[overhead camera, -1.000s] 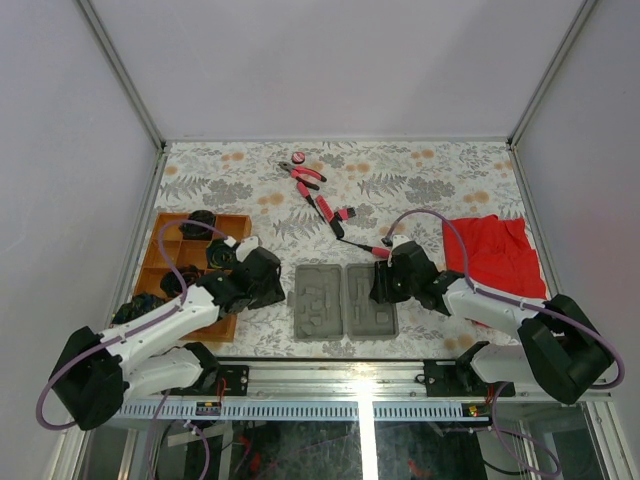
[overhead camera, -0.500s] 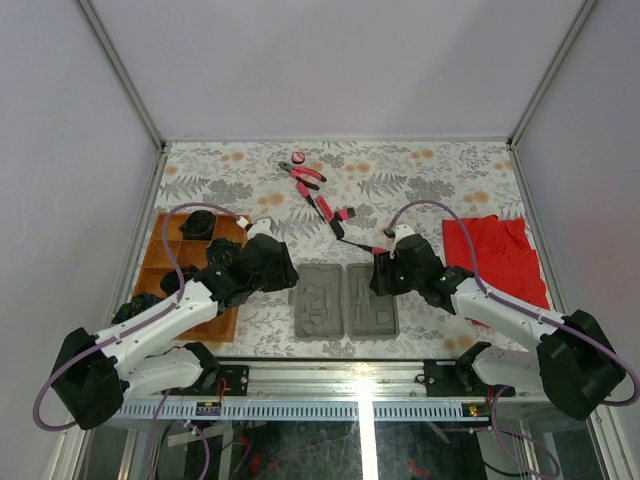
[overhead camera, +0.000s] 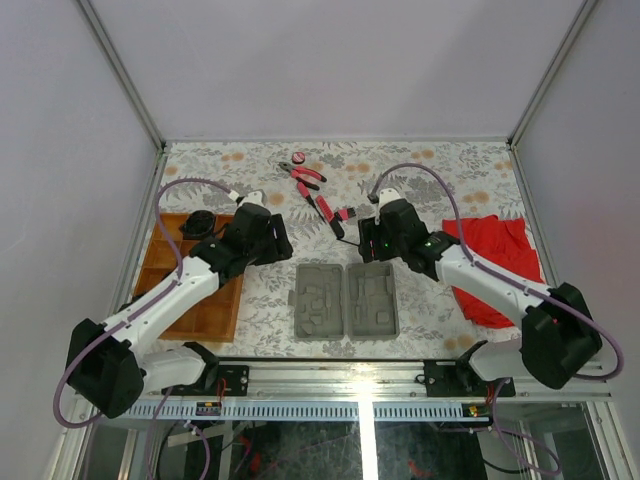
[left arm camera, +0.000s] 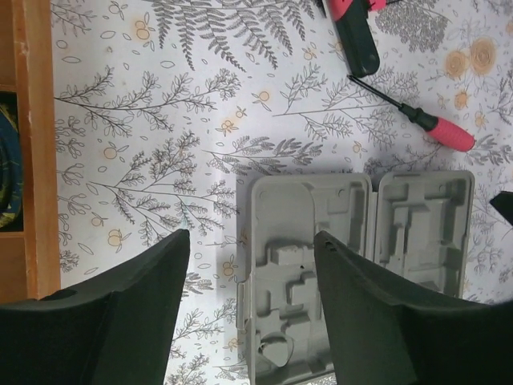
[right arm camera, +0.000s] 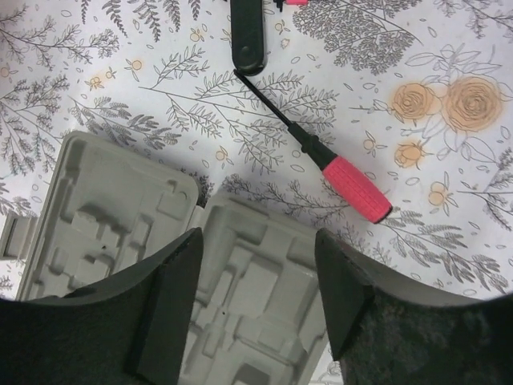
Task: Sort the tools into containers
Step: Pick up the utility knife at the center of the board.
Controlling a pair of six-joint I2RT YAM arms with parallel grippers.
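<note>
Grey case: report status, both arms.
Left gripper open, empty. Right gripper open, empty. Grey case open, recesses bare. Screwdriver lies beside it, unobstructed.

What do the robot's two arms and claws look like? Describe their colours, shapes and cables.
The left arm and right arm have white link shells with bulky black joints. A purple cable loops loosely along each. The left claw and right claw are matte black, each with two broad, blunt fingers.
</note>
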